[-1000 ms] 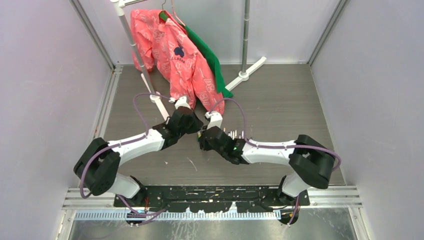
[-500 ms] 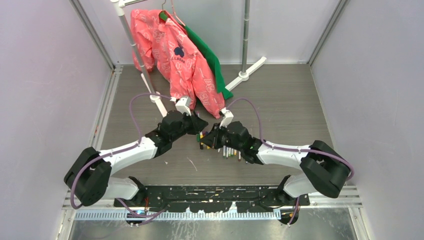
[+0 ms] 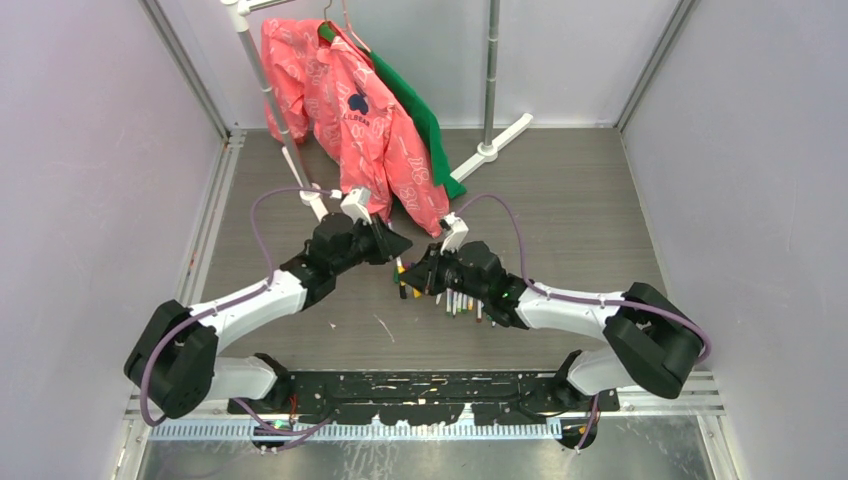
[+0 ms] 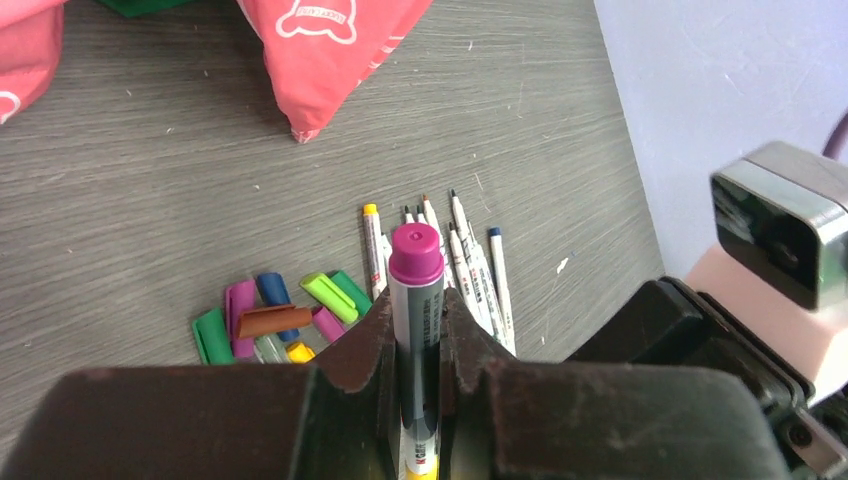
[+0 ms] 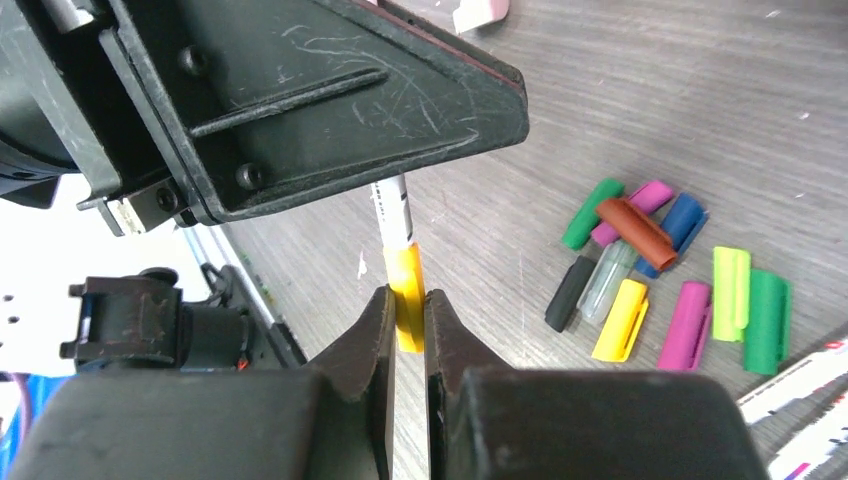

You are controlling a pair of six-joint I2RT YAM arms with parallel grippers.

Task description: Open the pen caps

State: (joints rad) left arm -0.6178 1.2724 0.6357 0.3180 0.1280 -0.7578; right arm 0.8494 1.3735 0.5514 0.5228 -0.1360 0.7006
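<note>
Yellow cap (image 5: 405, 290) sits centre-frame in right wrist view, right fingers (image 5: 370, 340) pinched shut on it. Left fingers (image 4: 360, 350) clamp pen (image 4: 415, 330), purple cap (image 4: 416, 252) on far end. Left fingers shifted up vs half-second ago: pull likely starting, yellow cap looks still seated.
</note>
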